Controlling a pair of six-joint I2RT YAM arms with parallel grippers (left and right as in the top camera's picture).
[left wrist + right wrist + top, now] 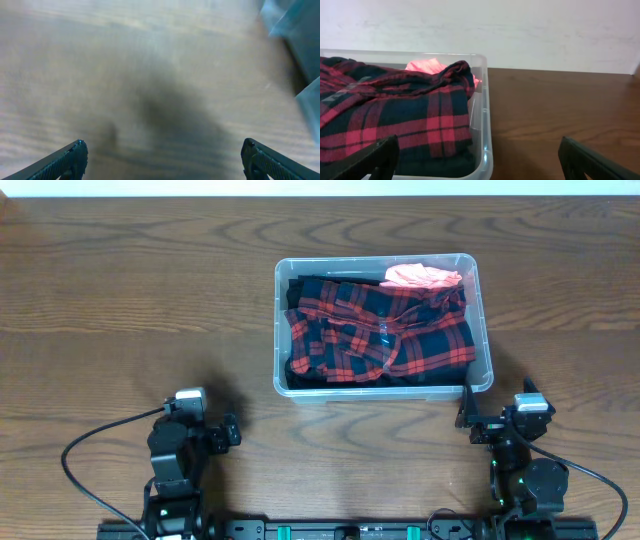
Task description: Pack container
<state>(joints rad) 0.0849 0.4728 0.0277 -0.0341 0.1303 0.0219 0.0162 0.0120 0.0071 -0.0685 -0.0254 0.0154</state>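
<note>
The clear plastic container [482, 330] stands on the wooden table, filled with a red-and-black plaid garment [380, 332] and a pink cloth [420, 276] at its far right corner. In the right wrist view the container [485, 115] shows its near right corner, with the plaid garment [395, 115] and the pink cloth [426, 65] inside. My right gripper [497, 423] sits just in front of that corner, open and empty. My left gripper [205, 432] is moving, to the left of the container, open over bare wood, nothing between its fingers [75, 155].
Brown wood-grain table [120, 300] lies all around. A pale wall [520, 30] rises behind the table's far edge. Black cables loop beside both arm bases at the near edge.
</note>
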